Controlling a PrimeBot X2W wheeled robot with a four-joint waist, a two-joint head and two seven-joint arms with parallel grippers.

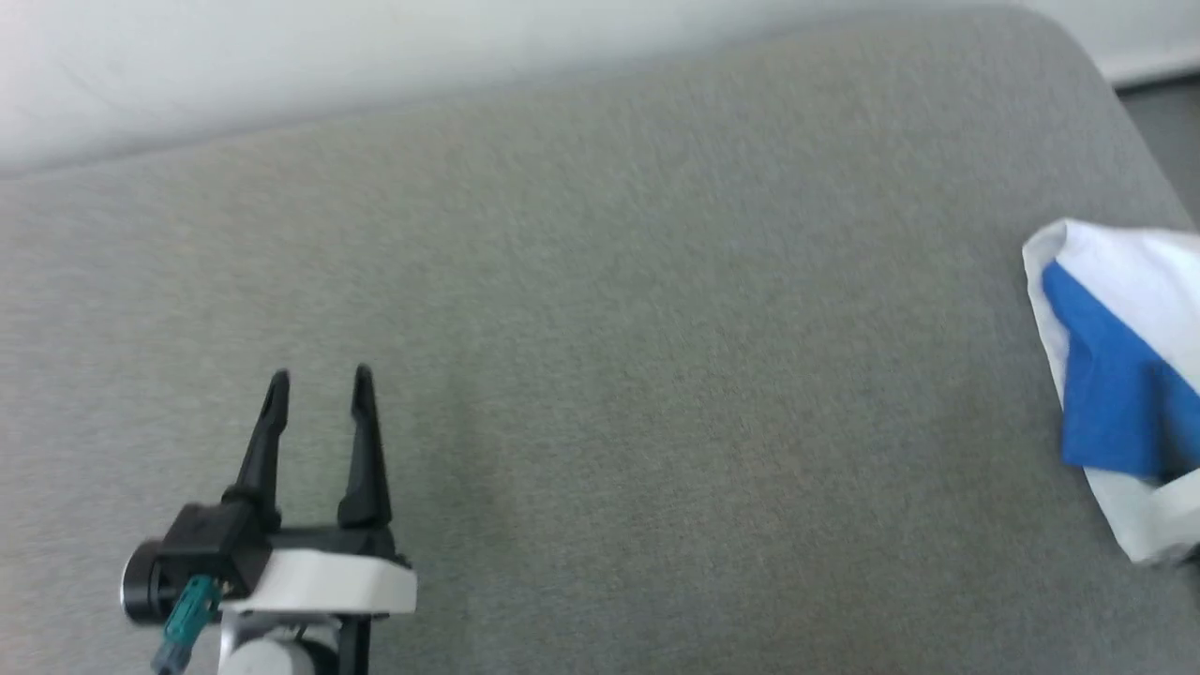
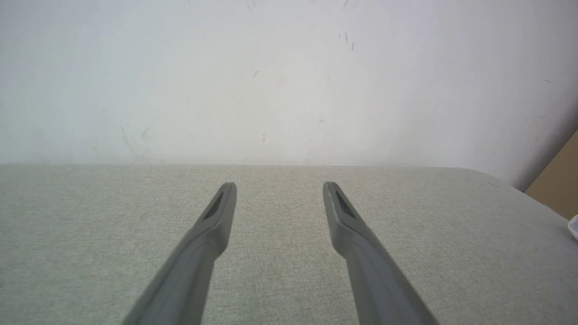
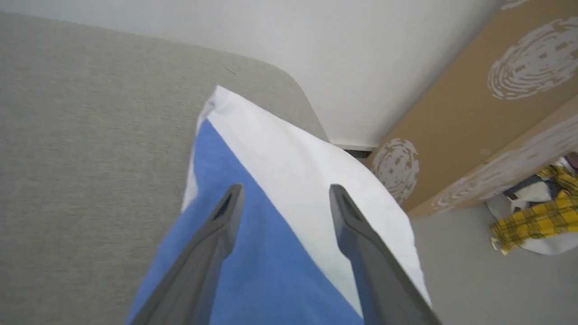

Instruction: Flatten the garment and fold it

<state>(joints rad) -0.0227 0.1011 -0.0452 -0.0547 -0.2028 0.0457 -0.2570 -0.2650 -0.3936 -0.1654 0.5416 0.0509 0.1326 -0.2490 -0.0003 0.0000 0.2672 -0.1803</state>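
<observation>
Head view: my left gripper (image 1: 321, 375) sits lower left of frame, fingers pointing up the frame, spread apart, nothing between them. It is over the grey fabric-covered surface (image 1: 656, 328). The left wrist view agrees: both fingers are parted, with only the grey weave and a white wall (image 2: 271, 81) ahead.

The garment (image 1: 1116, 375) is at the right edge of the head view, about mid-height and cut off by the frame. It is a folded bundle, white with a bright blue panel, lying on the grey surface near its rounded far right corner and well apart from the left gripper.

Right wrist view: my right gripper (image 3: 286, 188) has its fingers wide apart, not pinching anything. The garment fills the centre and bottom of this frame under and between the fingers. The blue part runs along the left finger, the white part lies under the right one, and a white corner points to upper centre. I cannot tell whether the fingers touch the cloth.

Also in the right wrist view: a brown cardboard box (image 3: 474, 113) with white swirl prints at upper right, a yellow plaid cloth (image 3: 533, 221) at the right edge, and grey floor (image 3: 474, 271) at lower right.
</observation>
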